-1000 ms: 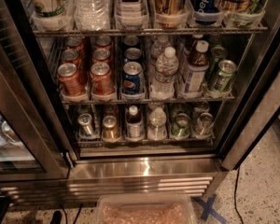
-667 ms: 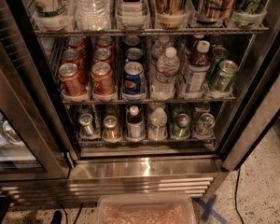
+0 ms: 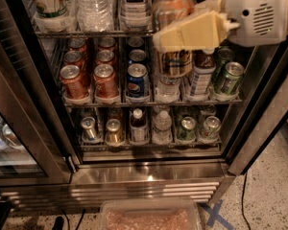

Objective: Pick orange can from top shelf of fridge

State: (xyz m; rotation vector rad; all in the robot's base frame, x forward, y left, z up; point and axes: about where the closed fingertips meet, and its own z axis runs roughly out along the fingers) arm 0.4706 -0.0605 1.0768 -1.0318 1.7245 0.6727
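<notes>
The orange can (image 3: 174, 63) is tall and orange-gold with dark markings and a silver rim. It hangs in front of the fridge (image 3: 29, 109), its base overlapping the middle rack. My gripper (image 3: 169, 32) comes in from the upper right and is shut on the can. One cream finger (image 3: 192, 30) crosses the can's front; the other is hidden behind it. The top shelf (image 3: 86, 33) is a chrome wire rack at the top of the view, left of and behind the can.
Water bottles (image 3: 93, 4) and a white carton (image 3: 50, 1) stand on the top shelf. Red-orange soda cans (image 3: 76, 80), a blue can (image 3: 137, 78) and green cans (image 3: 229, 75) fill the middle rack. A clear tub (image 3: 149, 218) lies on the floor below.
The arm has come in from the upper right and closed on the orange can. The can now sits lower and nearer, out in front of the top shelf.
</notes>
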